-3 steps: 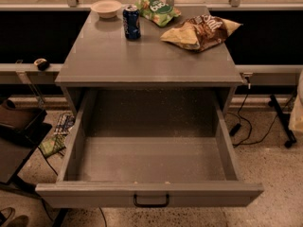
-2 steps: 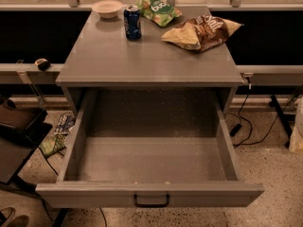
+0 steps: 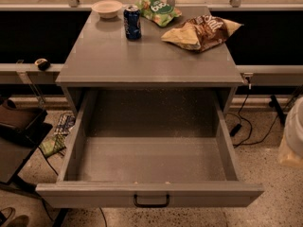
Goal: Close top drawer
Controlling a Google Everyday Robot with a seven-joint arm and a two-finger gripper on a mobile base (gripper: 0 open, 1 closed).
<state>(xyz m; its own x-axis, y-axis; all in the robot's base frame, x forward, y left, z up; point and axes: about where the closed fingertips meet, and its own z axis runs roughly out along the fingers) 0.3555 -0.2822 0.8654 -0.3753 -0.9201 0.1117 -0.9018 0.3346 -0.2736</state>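
The top drawer (image 3: 150, 164) is pulled fully out of the grey cabinet (image 3: 151, 56). Its deep box is empty. Its flat front (image 3: 85, 195) faces me at the bottom of the view, with a small black bar handle (image 3: 151, 201) at its centre. A pale blurred shape at the right edge, level with the drawer's right side wall, looks like my gripper (image 3: 294, 134). It is apart from the drawer and touches nothing that I can see. The lower drawers are hidden under the open one.
On the cabinet top stand a blue can (image 3: 132, 22), a white bowl (image 3: 107, 8), a green bag (image 3: 159, 11) and a brown chip bag (image 3: 203, 31). Cables (image 3: 244, 124) lie on the floor at right. A dark chair (image 3: 19, 126) and clutter are at left.
The drawer has stayed open. The pale shape at the right edge has moved down and slightly inward. The view has not shifted.
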